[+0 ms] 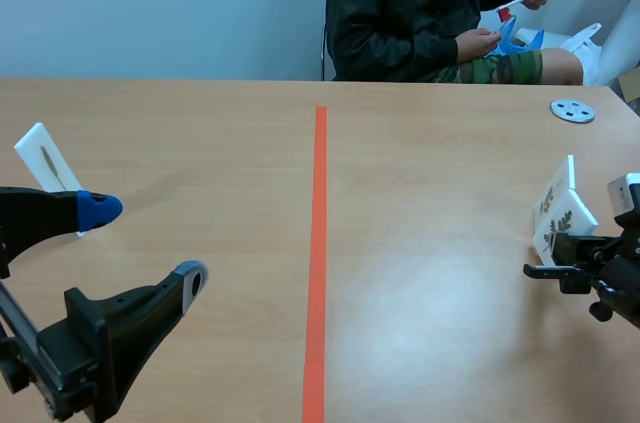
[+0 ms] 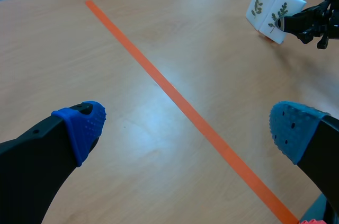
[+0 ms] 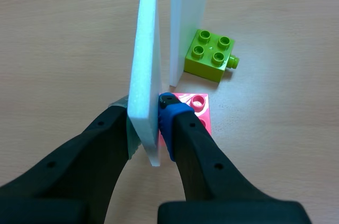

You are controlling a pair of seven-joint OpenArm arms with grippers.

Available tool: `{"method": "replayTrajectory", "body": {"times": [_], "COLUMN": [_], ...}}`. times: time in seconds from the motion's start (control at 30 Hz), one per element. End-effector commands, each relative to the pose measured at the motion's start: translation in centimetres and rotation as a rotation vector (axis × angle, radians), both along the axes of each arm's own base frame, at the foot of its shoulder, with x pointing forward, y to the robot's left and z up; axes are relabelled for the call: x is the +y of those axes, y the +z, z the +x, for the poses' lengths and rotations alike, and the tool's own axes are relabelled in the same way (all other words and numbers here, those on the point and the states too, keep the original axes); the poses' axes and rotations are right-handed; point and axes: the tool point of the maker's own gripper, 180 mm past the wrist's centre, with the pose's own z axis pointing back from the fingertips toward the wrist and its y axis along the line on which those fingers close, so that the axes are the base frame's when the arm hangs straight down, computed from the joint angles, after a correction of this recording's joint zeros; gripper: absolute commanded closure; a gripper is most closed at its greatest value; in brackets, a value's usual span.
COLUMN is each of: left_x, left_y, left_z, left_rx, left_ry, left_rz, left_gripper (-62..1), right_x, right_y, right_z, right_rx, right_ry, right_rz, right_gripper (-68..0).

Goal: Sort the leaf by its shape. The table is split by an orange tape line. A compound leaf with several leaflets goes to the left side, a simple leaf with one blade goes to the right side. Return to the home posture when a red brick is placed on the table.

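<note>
Two white foam cards with pressed compound leaves stand at the right of the table. My right gripper (image 1: 553, 269) (image 3: 151, 123) is shut on the lower edge of the nearer card (image 1: 566, 221) (image 3: 145, 70) (image 2: 280, 15), which is over a pink brick (image 3: 198, 112). The other card (image 1: 550, 198) (image 3: 188, 23) (image 2: 258, 2) stands just behind it against a green brick (image 3: 209, 54). A third card (image 1: 43, 156) with a narrow leaf stands at the far left. My left gripper (image 1: 145, 243) (image 2: 188, 128) is open near that card, above bare table and holding nothing.
The orange tape line (image 1: 318, 253) (image 2: 175, 94) runs down the middle of the table. A grey disc (image 1: 572, 110) lies at the back right. A person (image 1: 420, 8) sits across the table holding a white card.
</note>
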Motion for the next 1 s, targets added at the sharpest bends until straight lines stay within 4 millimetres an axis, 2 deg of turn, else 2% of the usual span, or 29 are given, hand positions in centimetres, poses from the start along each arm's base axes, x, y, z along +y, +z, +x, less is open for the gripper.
{"method": "replayTrajectory", "body": {"times": [0.0,0.4,0.47,0.53,0.73,0.97], "left_x": [-0.1,-0.1,-0.1,-0.1,-0.1,-0.1], "left_y": [0.7,0.7,0.7,0.7,0.7,0.7], "left_z": [0.3,0.3,0.3,0.3,0.3,0.3], "left_rx": [-0.022,-0.022,-0.022,-0.022,-0.022,-0.022], "left_ry": [0.0,0.0,0.0,0.0,-0.001,0.0], "left_rz": [-0.019,-0.019,-0.019,-0.019,-0.018,-0.019], "left_gripper": [-62.3,-62.3,-62.3,-62.3,-62.3,-62.3], "right_x": [-0.6,-0.6,-0.5,-0.3,0.5,0.7], "right_y": [1.8,1.9,2.3,3.0,5.8,10.1], "right_z": [1.2,1.2,1.4,1.6,2.0,1.4], "right_rx": [-0.058,-0.065,-0.084,-0.105,-0.173,-0.258], "right_ry": [-0.002,-0.001,0.005,0.012,0.064,0.086], "right_rz": [-0.013,-0.012,-0.008,0.005,0.004,-0.018], "right_gripper": [-3.1,-24.3,-26.0,-27.3,-36.7,-52.3]}}
